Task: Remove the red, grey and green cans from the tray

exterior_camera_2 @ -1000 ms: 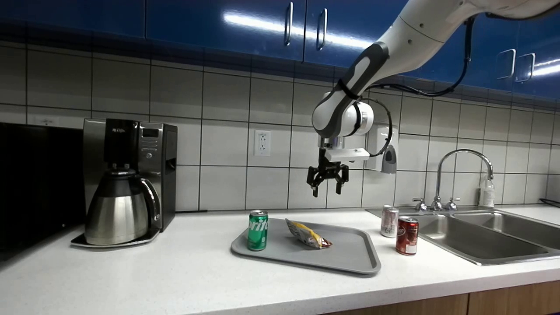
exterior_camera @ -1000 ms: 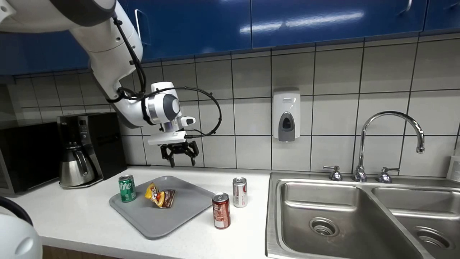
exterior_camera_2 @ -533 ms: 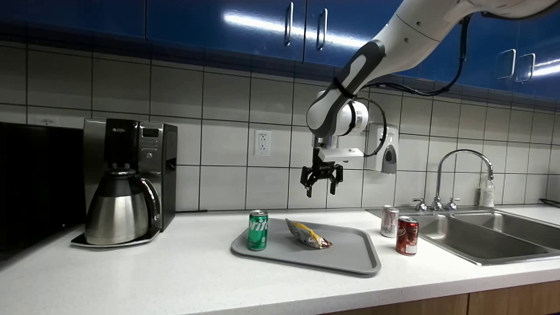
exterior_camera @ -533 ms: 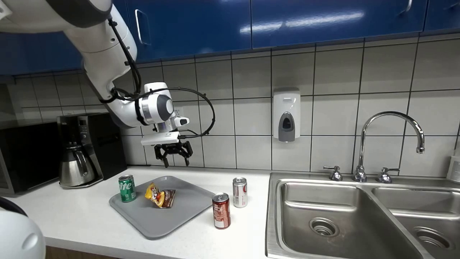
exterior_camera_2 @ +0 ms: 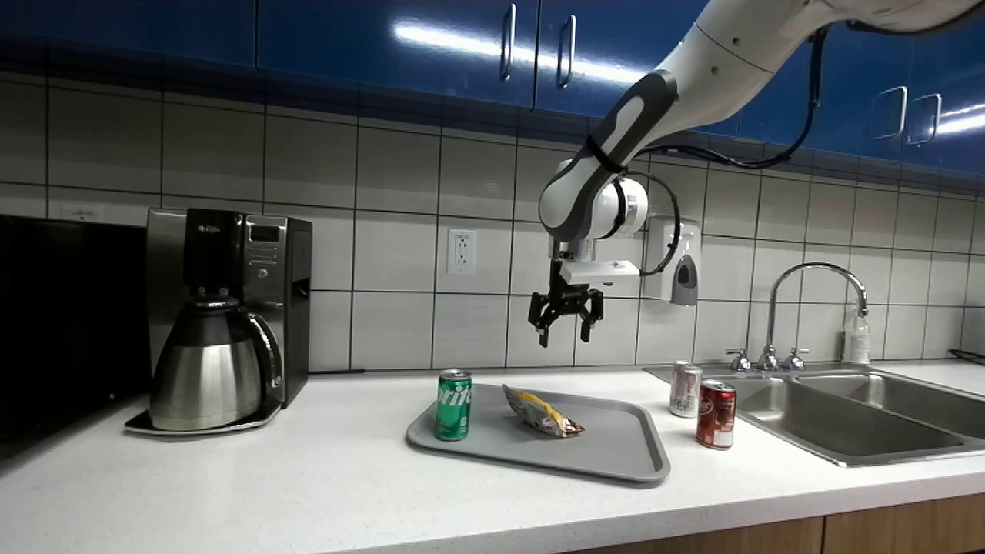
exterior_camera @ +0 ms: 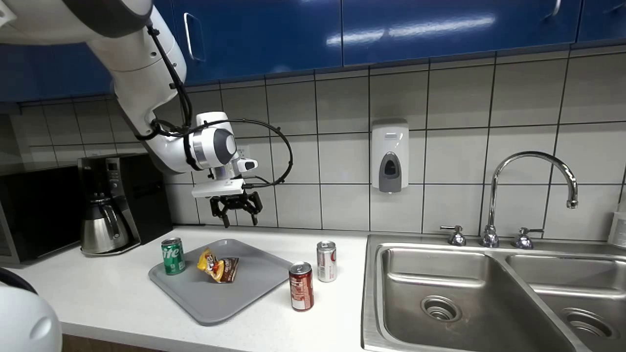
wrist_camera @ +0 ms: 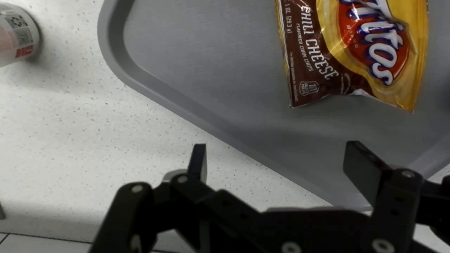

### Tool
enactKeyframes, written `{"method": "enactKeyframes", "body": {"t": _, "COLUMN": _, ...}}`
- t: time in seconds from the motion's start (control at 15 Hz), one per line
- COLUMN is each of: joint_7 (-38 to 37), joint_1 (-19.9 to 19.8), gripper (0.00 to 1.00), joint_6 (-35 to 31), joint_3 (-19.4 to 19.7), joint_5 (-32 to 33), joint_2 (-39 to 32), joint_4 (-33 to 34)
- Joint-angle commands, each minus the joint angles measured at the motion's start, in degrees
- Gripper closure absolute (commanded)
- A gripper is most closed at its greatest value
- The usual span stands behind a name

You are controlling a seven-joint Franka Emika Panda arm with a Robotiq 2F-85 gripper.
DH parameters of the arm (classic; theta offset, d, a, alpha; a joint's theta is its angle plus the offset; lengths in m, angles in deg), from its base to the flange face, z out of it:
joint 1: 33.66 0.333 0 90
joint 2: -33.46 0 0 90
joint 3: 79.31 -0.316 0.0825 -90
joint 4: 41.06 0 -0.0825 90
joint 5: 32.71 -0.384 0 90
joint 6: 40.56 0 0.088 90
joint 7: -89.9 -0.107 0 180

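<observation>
Judging by how things stand, two of the three cans are done: the short red cylindrical can (exterior_camera: 301, 287) and the short silver-grey cylindrical can (exterior_camera: 326, 262) stand upright on the white speckled counter (exterior_camera_2: 308, 485), near each other, off the flat grey rectangular tray (exterior_camera_2: 616, 446) and on the same side of it as the steel double sink (exterior_camera: 372, 293). Left to do is the short green cylindrical can (exterior_camera_2: 454, 406), upright on the tray near the opposite end; near it lies a yellow-and-brown foil snack bag (wrist_camera: 355, 52) that the task does not name. The black two-fingered gripper (exterior_camera: 240, 224) appears to hang well above the tray's far edge, jaws spread wide, holding nothing. A cut-off can (wrist_camera: 17, 37) at the edge of the wrist view is probably the silver-grey one, though too little shows to be sure. Against a second ago, the gripper has shifted slightly toward the green can's side, with no change over the last half second; cans, bag and tray sit where they sat.
</observation>
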Motion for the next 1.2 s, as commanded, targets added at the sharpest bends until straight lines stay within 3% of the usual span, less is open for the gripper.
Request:
{"method": "enactKeyframes", "body": {"t": 0.0, "joint_7": -0.18, "joint_1": -0.61, "gripper": 0.0, "joint_6": 0.15, "joint_3": -0.65, "joint_5": 0.3, "joint_2": 0.01, "joint_4": 0.09}}
{"method": "enactKeyframes", "body": {"t": 0.27, "joint_7": -0.18, "joint_1": -0.61, "gripper": 0.0, "joint_6": 0.15, "joint_3": -0.65, "joint_5": 0.3, "joint_2": 0.01, "joint_4": 0.09}}
{"method": "enactKeyframes", "body": {"t": 1.13, "joint_7": -12.53, "joint_1": 5.76, "gripper": 0.0, "joint_6": -0.06, "joint_3": -0.1, "joint_5": 5.38, "joint_2": -0.31, "joint_4": 1.66}}
